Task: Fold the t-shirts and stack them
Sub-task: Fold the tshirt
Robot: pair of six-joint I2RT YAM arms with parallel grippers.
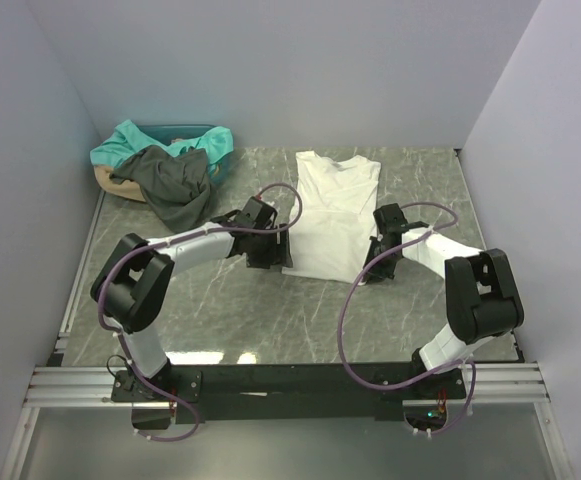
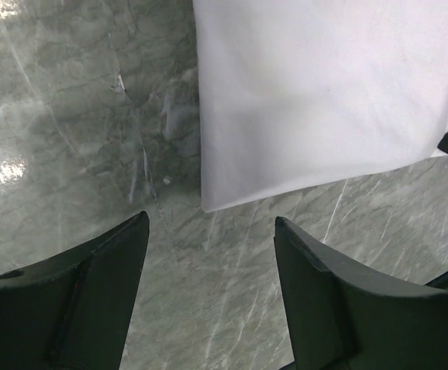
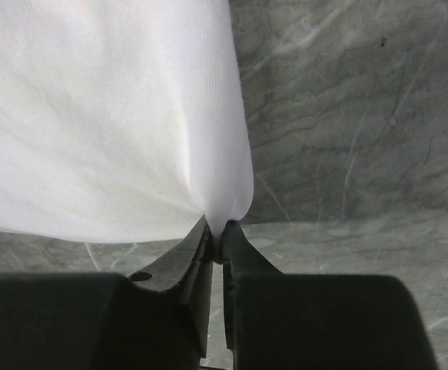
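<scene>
The white t-shirt [image 1: 332, 212] lies lengthwise on the marble table, sides folded in, collar at the far end. My right gripper [image 1: 378, 262] is shut on its near right corner; the right wrist view shows the white cloth [image 3: 116, 123] pinched between the jaws. My left gripper [image 1: 270, 252] is open and empty just off the shirt's near left corner [image 2: 208, 202], a little short of the cloth. A dark grey t-shirt [image 1: 173, 183] and a teal t-shirt [image 1: 130, 143] lie heaped at the far left.
A basket [image 1: 185, 135] at the far left corner holds the heaped shirts. Grey walls close the table on the left, back and right. Purple cables loop over both arms. A metal rail [image 1: 280, 382] runs along the near edge.
</scene>
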